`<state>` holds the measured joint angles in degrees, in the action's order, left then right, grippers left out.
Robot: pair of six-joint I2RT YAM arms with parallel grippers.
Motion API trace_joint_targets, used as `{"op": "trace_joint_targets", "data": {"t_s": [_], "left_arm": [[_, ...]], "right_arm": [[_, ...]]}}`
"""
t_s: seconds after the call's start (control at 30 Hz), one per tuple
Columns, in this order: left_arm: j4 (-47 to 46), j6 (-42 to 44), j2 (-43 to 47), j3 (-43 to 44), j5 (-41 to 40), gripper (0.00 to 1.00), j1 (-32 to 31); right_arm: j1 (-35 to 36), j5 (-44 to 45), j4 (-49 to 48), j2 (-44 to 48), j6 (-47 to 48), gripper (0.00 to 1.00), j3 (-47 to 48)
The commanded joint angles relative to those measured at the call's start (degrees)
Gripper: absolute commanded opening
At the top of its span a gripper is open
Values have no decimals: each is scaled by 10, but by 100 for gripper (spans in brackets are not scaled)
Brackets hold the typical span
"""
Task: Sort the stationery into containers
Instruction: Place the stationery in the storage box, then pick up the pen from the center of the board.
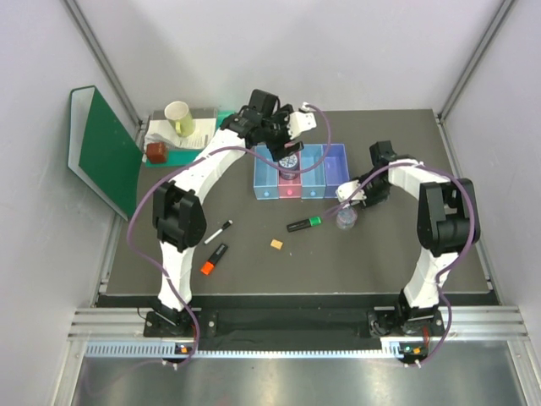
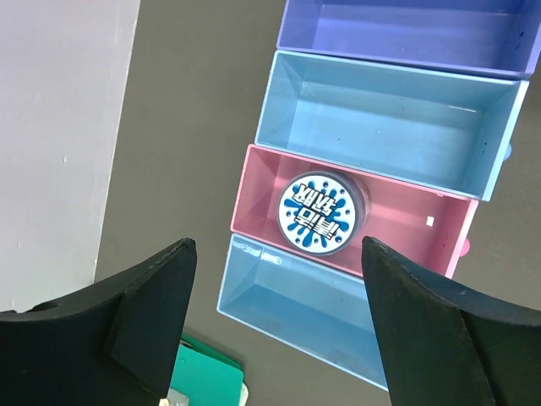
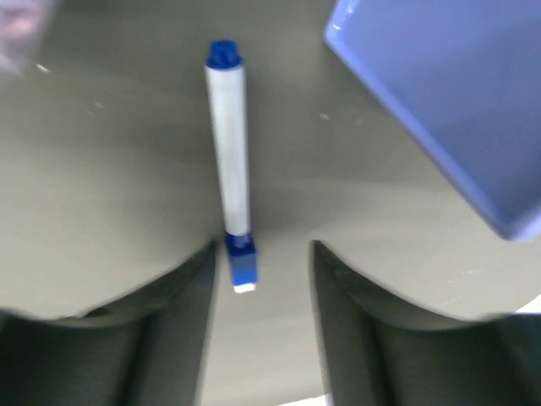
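The four joined bins stand at the table's back: light blue (image 1: 265, 176), pink (image 1: 290, 188), blue (image 1: 313, 173), purple (image 1: 336, 169). The blue-patterned tin (image 2: 321, 213) lies in the pink bin (image 2: 406, 222). My left gripper (image 2: 279, 254) hangs open and empty above the bins; it also shows in the top view (image 1: 283, 145). My right gripper (image 3: 262, 254) is open low over the table, beside the purple bin (image 3: 456, 101). The blue end of a white pen (image 3: 228, 144) lies between its fingers, by the left one. A clear tub (image 1: 347, 220), green highlighter (image 1: 304, 224), tan block (image 1: 276, 244), slim pen (image 1: 218, 232) and orange highlighter (image 1: 214, 259) lie loose.
A green folder (image 1: 106, 152) leans at the left wall. A yellow-green mug (image 1: 179, 118) and a small brown box (image 1: 156, 152) sit on a tray at the back left. Walls close in the table on three sides.
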<state>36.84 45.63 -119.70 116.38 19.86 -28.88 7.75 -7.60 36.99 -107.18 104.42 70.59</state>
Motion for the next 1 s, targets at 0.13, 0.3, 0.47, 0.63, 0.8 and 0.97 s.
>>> {"op": "trace_joint_targets", "data": {"t_s": [0.13,0.3,0.47,0.63,0.8,0.97], "left_arm": [[5,-12,68,-14,-3,84,1],[17,-10,107,-30,-12,85,7],[17,-14,155,-64,-19,85,10],[14,-25,217,-128,-33,85,12],[10,-28,278,-219,-51,85,20],[8,-32,348,-298,-68,86,30]], "right_arm": [[3,-23,0,23,-7,29,-75],[2,-18,-3,71,-16,16,-126],[-7,-11,-1,129,-47,0,-160],[-23,-6,-22,172,-124,0,-172],[-43,-7,-22,202,-188,0,-153],[-54,1,-17,251,-227,0,-149]]}}
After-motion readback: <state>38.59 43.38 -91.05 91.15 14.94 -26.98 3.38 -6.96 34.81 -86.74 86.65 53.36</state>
